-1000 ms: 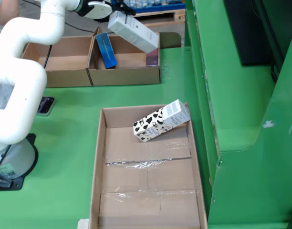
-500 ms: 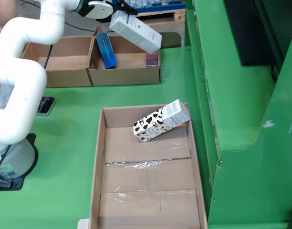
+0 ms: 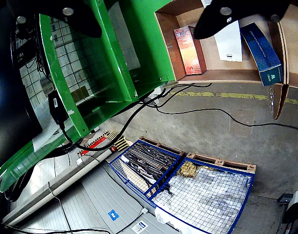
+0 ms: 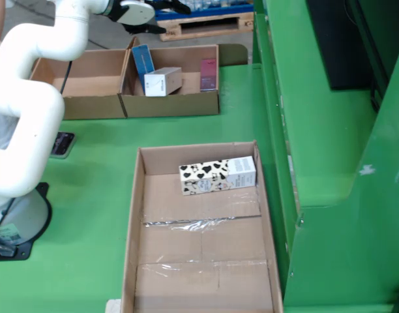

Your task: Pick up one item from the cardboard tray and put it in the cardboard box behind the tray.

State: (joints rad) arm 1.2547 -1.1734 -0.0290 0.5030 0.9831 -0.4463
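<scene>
The white carton (image 4: pixel 163 81) lies on its side inside the right cardboard box (image 4: pixel 186 104) behind the tray, between a blue box (image 4: pixel 142 64) and a small red box (image 4: pixel 208 73). Above the box's back edge my gripper (image 4: pixel 164 18) stands open, holding nothing. In the wrist view its two black fingers (image 3: pixel 236 14) spread wide at the top, with the white carton (image 3: pixel 228 44), blue box (image 3: pixel 263 53) and red box (image 3: pixel 190 48) below in the box. A cow-patterned carton (image 4: pixel 218 176) lies flat at the far end of the cardboard tray (image 4: pixel 135 261).
A second open cardboard box (image 4: pixel 79 81) stands left of the first. The white arm (image 4: pixel 23 111) and its base fill the left side. A phone-like object (image 4: pixel 61 143) lies on the green table. A tall green frame (image 4: pixel 330 163) borders the right.
The white carton left my gripper and now lies in the box; the gripper is open and empty. The cow-patterned carton in the tray went from tilted to lying flat.
</scene>
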